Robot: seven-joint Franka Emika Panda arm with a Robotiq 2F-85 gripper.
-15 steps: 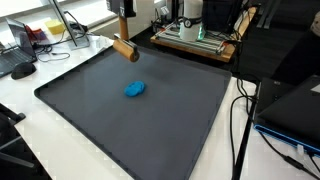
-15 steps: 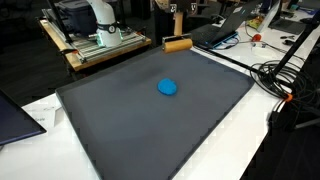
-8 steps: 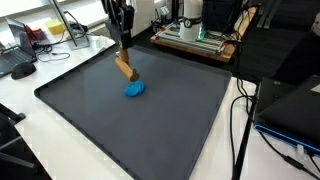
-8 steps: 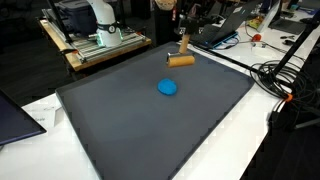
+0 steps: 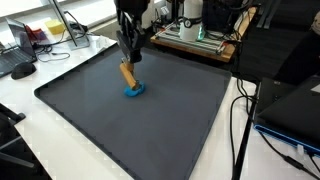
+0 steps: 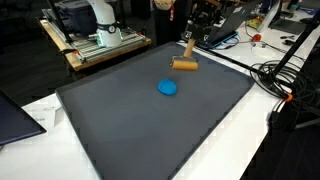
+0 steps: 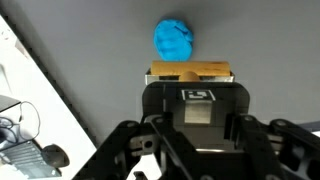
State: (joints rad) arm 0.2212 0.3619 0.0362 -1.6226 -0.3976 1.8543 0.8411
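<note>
One wooden roller (image 5: 127,74) is clenched by its handle in the end effector (image 5: 128,57), with the cylinder hanging crosswise below the fingers. It hangs over a dark mat (image 5: 160,130) that covers most of the table (image 5: 60,58). On the mat lies a blue lump (image 5: 134,90), roughly midway between the table's side edges. In an exterior view the roller (image 6: 184,66) is apart from the lump (image 6: 168,87), on the side toward the table's far edge. In the wrist view the lump (image 7: 173,38) lies just beyond the roller (image 7: 190,71).
</note>
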